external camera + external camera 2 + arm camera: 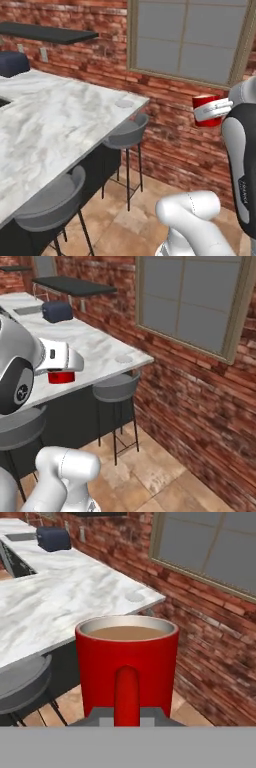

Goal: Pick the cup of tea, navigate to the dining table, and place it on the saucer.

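One red cup of tea (127, 662) sat clamped in my gripper (214, 111), jaws closed on it, held upright in the air off the table's end, brown liquid showing under the pale rim and the handle facing my hand camera. From the left base view the cup (205, 110) hung in front of the brick wall (165, 95), below the window (192, 37). Two grey bar stools (126, 135) stood tucked along the near edge of the dining table (55, 125), whose marble top ran off to the left. The saucer (123, 359) lay flat near the table's corner, well apart from the cup. Further back a dark blue toaster (56, 311) sat on the marble, with a black wall shelf (75, 286) above it.
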Controlling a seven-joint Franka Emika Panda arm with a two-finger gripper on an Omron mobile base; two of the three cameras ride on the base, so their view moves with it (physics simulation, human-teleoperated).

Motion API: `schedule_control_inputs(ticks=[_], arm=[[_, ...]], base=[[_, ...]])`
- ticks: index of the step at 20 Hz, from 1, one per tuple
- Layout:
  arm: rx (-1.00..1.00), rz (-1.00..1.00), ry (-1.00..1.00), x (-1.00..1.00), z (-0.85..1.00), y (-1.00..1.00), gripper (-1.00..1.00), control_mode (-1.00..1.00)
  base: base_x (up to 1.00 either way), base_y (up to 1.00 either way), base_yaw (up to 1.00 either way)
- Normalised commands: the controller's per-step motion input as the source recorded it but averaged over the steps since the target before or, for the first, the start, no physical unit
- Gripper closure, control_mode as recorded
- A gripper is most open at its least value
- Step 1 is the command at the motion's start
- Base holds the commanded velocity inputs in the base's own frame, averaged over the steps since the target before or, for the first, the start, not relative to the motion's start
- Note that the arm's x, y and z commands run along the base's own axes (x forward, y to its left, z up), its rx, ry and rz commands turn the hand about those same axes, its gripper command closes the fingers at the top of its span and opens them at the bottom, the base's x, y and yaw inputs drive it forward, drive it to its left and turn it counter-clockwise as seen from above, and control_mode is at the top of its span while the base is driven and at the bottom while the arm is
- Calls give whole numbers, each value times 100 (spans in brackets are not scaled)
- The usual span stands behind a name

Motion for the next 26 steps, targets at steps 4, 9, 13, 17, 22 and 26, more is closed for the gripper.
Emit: schedule_control_inputs(ticks=[4,9,13,17,22,26], arm=[[0,0,0,0,0,0,100,100],[0,0,0,0,0,0,100,100],[0,0,0,0,0,0,100,100],[0,0,0,0,0,0,100,100],[0,0,0,0,0,0,100,100],[0,0,0,0,0,0,100,100]], base=[[68,-45,37],[82,-59,42],[62,-71,36],[51,-52,28],[61,-2,11],[61,18,5]])
